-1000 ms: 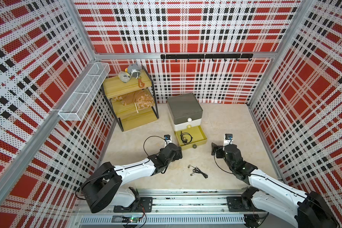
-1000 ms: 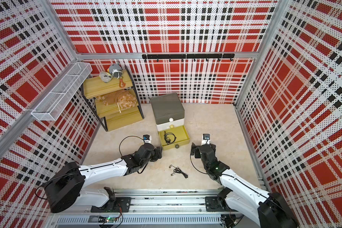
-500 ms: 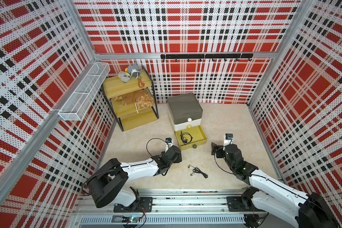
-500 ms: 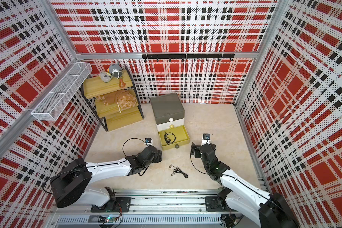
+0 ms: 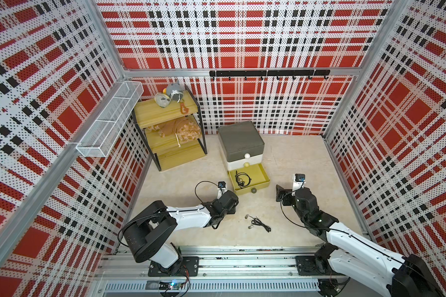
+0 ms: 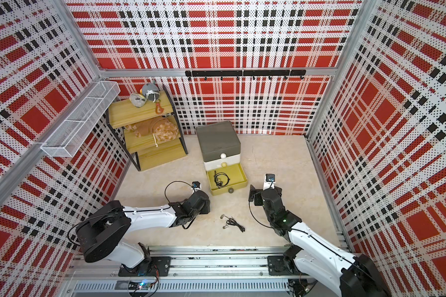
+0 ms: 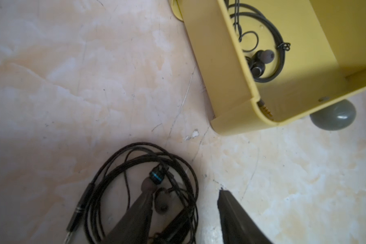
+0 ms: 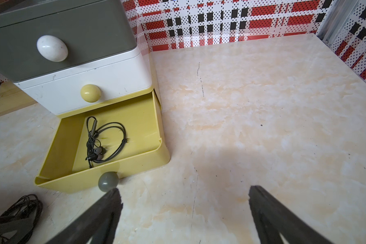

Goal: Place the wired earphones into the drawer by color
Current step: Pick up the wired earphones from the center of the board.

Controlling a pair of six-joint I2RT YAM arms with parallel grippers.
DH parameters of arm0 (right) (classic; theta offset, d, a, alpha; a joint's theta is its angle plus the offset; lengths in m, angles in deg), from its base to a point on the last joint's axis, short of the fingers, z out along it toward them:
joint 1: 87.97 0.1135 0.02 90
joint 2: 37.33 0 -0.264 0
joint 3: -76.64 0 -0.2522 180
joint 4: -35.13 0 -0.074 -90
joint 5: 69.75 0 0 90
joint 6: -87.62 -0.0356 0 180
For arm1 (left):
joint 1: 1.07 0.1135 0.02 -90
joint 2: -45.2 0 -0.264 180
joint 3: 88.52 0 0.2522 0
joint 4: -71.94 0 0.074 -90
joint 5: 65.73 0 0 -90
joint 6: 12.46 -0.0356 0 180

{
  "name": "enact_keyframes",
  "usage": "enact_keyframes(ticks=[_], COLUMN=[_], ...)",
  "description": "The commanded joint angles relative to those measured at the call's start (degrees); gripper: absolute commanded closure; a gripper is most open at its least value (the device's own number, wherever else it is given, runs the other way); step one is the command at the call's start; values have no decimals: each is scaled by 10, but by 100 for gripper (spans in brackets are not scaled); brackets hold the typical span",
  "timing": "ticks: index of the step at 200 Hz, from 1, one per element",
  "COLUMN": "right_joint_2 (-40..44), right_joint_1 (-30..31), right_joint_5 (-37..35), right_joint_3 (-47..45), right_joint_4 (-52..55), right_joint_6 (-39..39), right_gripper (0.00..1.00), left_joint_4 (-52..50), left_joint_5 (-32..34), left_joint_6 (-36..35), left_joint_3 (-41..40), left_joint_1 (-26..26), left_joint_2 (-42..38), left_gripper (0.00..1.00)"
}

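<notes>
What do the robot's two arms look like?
The left arm and right arm have white shells, chunky black joints and thin black looping cables. The left tool and right tool are black, each with two pointed wedge fingers.

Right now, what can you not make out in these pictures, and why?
- Black earphone bundle: left wrist view, lower part cut off by the picture edge and covered by a left gripper finger; hidden under the arm in both top views.
- Grey drawer and white drawer: shut, so contents hidden, right wrist view.
- Loose earphones: too small for detail in both top views.
</notes>
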Motion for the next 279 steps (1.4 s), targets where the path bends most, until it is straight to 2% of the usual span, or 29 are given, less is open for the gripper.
enact_keyframes(ticks=[1,36,115,188,222,279], right_joint_2=[8,6,-1,-56,-47,-25], right_joint_1=[-4,-4,-4,-4,-4,-5], right_joint_5=[-1,-1,-2,-17,-19,-62], right_joint_3=[-7,-8,-10,-9,3,-2], right_joint_4=[0,0,-10,-38,-34,-38], right_joint_6=[-1,-1,-2,-6,-7,-1], right_gripper=[0,0,0,0,0,0], left_joint_4=[-20,-33,-52,-48,-47,-46], left_joint_5=[-4,-4,-9,3,9,19], left_joint_6=[7,10,9,2,-4,-4], left_joint_3=[13,12,13,15,13,16], left_joint_1=[-3,-3,-4,-3,-1,4], left_joint_2=[8,8,20,-6,-31,-79], left_gripper=[47,52,75,100,100,100])
